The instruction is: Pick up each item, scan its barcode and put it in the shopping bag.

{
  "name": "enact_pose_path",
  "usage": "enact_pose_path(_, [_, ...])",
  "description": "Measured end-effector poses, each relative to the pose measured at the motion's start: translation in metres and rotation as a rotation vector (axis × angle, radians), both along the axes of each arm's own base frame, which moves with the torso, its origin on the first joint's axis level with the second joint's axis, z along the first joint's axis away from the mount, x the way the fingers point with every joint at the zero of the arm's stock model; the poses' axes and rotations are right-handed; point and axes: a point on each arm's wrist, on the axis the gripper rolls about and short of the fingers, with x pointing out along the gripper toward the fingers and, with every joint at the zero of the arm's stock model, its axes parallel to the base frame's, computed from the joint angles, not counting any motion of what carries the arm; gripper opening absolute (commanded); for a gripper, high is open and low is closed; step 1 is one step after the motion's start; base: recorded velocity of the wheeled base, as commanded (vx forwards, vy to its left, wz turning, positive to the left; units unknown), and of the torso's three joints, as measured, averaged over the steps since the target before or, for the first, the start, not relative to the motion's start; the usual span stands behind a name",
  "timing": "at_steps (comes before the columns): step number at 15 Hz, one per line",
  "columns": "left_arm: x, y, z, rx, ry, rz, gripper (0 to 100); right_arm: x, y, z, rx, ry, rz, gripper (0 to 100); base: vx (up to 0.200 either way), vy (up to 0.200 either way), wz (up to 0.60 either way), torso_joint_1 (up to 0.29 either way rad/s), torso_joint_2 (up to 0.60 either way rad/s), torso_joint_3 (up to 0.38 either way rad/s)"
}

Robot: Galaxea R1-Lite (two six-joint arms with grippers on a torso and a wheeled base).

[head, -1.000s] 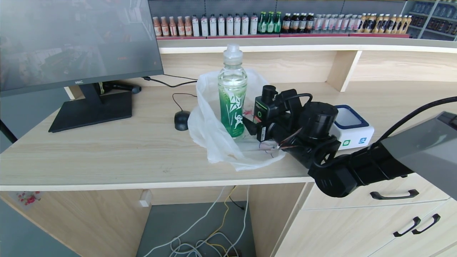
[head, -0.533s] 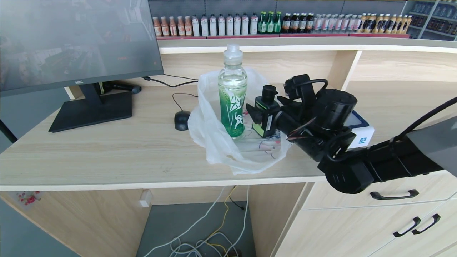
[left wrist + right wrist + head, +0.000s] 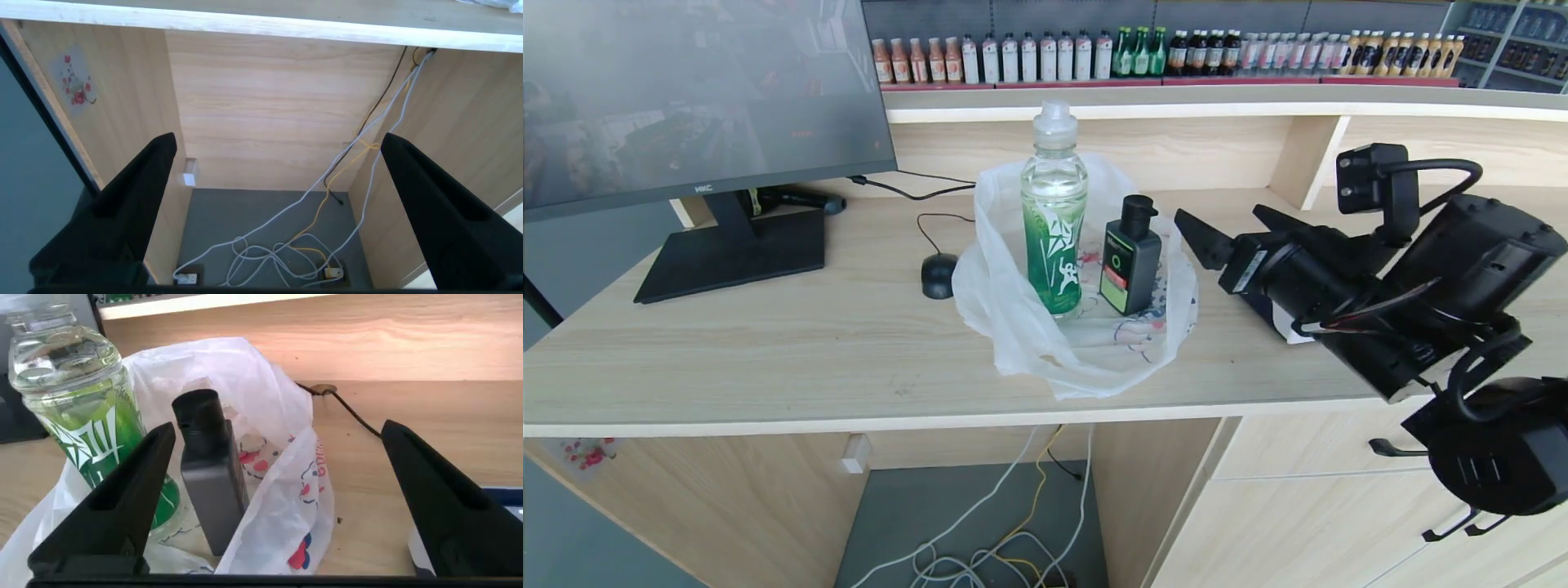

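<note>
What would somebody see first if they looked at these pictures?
Probably the tall green bottle standing in the white shopping bag in the middle of the counter, with a small dark pump bottle right beside it in the bag. Next comes the big black right gripper, jaws open, to the bag's right and apart from both bottles.

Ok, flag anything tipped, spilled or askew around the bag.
Nothing stands out. The green bottle and the black bottle stand upright in the shopping bag, no spill; the right gripper is open, clear of both.
</note>
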Motion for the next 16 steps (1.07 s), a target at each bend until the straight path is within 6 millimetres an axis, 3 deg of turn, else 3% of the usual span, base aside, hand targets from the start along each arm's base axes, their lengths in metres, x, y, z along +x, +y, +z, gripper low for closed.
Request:
enact_pose_path(3, [0.0,0.0,0.0,0.0,0.0,0.0,100,-0.051,-0.028,-0.025,0.008,0.03,-0.004,100,0.0,0.0,0.0,0.0,0.0,0.0])
enact_pose_path(5, [0.0,0.0,0.0,0.0,0.0,0.0,100,-0.094,-0.049,-0.049,-0.002,0.097,-0.002,100,0.0,0.0,0.0,0.0,0.0,0.0])
enact_pose_path(7, [0.0,0.0,0.0,0.0,0.0,0.0,100,-0.135,-0.069,-0.06,-0.005,0.133,-0.003,100,0.0,0.0,0.0,0.0,0.0,0.0])
enact_pose_path(12, [0.0,0.0,0.0,0.0,0.0,0.0,100,-0.209,-0.106,-0.072,-0.062,0.237,-0.02,100,0.0,0.0,0.0,0.0,0.0,0.0])
enact_pose_path(16, [0.0,0.0,0.0,0.004,0.0,0.0,100,-0.27,-0.134,-0.116,-0.259,0.4,-0.03,100,0.0,0.0,0.0,0.0,0.0,0.0])
